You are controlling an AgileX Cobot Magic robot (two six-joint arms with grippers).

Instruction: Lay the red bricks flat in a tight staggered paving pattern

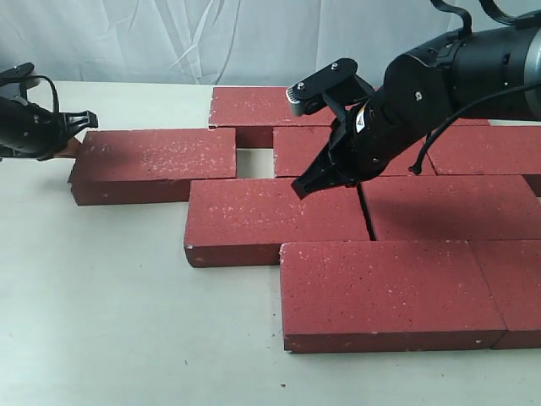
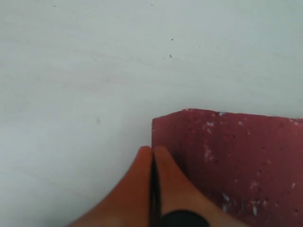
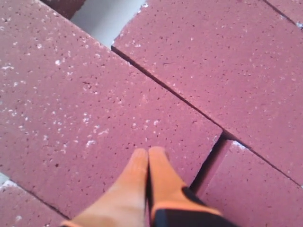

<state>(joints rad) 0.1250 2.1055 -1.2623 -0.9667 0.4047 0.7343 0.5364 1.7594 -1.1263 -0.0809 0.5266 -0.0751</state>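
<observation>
- The red bricks [image 1: 439, 203] are lying flat in staggered rows on the pale surface [image 1: 110, 321], mostly packed edge to edge on the right side of the exterior view.
- One outlying brick [image 1: 152, 156] is sitting to the left of the second row, leaving a small square gap [image 1: 255, 162] where the surface is showing through. By my reading, this is the piece that needs closing up.
- A dark seam [image 1: 368, 222] is showing between the middle-row brick [image 1: 270, 216] and its right neighbour, so that joint is looking loose too.
- The left pincer [image 1: 80, 127] is sitting at the outlying brick's far end, its orange fingertips [image 2: 144, 158] pressed together at the corner and gripping nothing. It is probably acting as a blunt pusher to slide the brick towards the gap.
- The right pincer [image 1: 308, 184] is likewise pressed together with nothing in it. Its tips [image 3: 142, 158] are hovering well above the middle-row brick near the seam, not steadying or nudging it.
</observation>
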